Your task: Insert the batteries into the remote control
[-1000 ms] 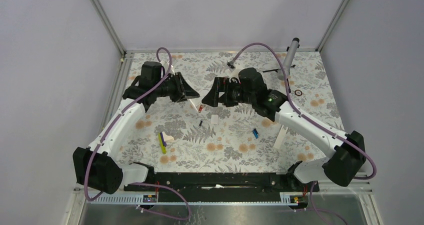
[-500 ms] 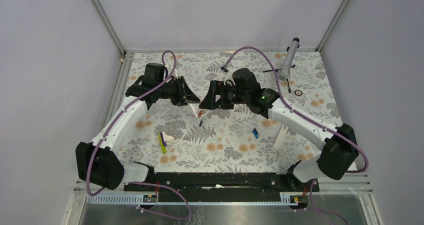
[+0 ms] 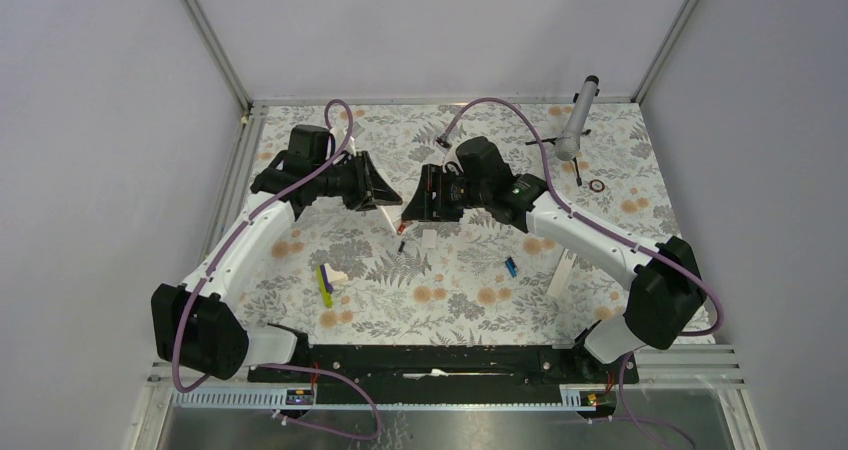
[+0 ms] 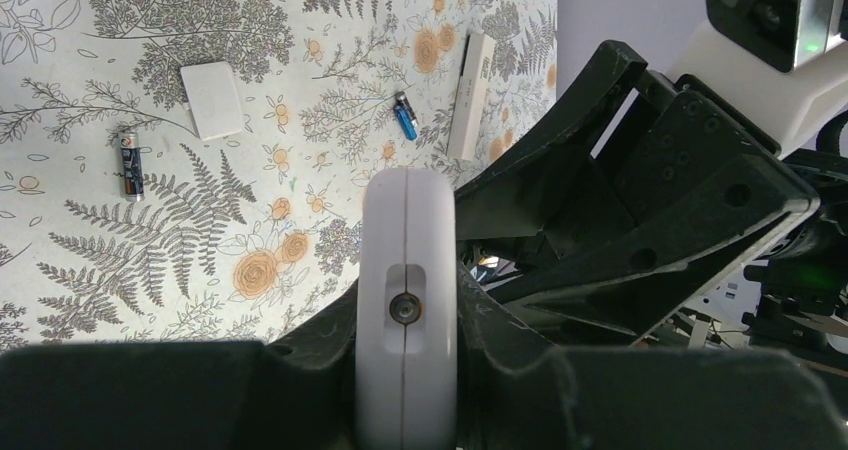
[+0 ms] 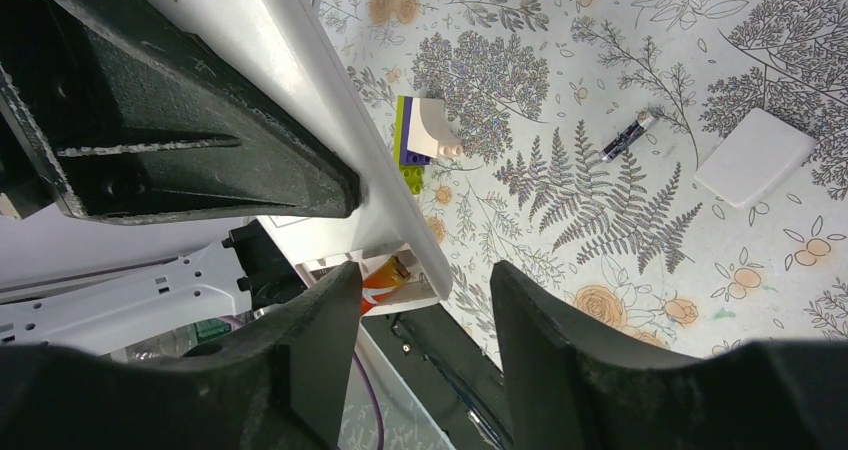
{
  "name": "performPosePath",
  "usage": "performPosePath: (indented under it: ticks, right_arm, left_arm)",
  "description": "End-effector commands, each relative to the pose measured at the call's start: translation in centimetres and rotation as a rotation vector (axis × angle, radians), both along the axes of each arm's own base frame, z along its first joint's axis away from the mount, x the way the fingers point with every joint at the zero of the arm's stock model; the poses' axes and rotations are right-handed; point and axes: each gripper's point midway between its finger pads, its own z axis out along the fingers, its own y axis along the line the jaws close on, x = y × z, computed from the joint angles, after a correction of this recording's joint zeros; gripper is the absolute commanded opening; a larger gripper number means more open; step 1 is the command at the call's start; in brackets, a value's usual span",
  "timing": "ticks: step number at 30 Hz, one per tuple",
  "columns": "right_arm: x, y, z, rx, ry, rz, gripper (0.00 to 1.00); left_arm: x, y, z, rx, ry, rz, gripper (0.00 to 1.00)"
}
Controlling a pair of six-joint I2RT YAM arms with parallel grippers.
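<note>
The left claw (image 4: 405, 345) is clamped on the remote control (image 4: 405, 235), holding it above the mat with its long axis running roughly 11 to 5 from overhead. The right claw (image 5: 422, 275) stands part open astride the remote's end; I can't tell if it touches. The black battery (image 3: 400, 244) lies at its 6 o'clock and the blue battery (image 3: 510, 266) farther off at 4. The right arm is nearer both.

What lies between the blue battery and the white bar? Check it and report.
Nothing lies there. Only bare floral mat separates the blue battery from the white bar. The left wrist view shows this most clearly, and the top view agrees.
</note>
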Motion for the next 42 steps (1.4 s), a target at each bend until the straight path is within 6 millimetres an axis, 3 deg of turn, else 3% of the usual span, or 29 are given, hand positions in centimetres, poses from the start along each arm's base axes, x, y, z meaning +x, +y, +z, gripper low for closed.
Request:
performPosePath:
  ticks: [1,14,18,28,32,36,42]
  right_arm:
    - [0.3,0.4,1.1,0.020,-0.019,0.022,0.56]
    - [0.3,0.1,0.9,0.011,-0.024,0.004,0.36]
    - [0.6,0.0,1.1,0.013,-0.026,-0.015,0.36]
    - [2.1,-0.9,3.8,0.029,-0.042,-0.149,0.53]
    - [2.0,-1.1,4.9,0.053,-0.056,-0.148,0.69]
    - [0.8,-0.2,6.0,0.136,-0.118,-0.037,0.97]
    - [-2.0,1.1,4.5,0.155,-0.105,0.211,1.00]
  left_arm:
    - [0.4,-0.5,3.2,-0.065,-0.099,-0.024,0.00]
    - [0.7,-0.6,3.3,-0.069,-0.099,-0.016,0.00]
    - [0.7,-0.6,3.1,-0.068,-0.095,-0.017,0.00]
    - [0.7,-0.6,2.7,-0.064,-0.086,-0.020,0.00]
    - [0.7,-0.6,2.4,-0.059,-0.072,-0.020,0.00]
    - [0.6,-0.8,2.5,-0.073,-0.054,-0.027,0.00]
    - [-0.2,-1.3,3.2,-0.117,-0.006,-0.070,0.00]
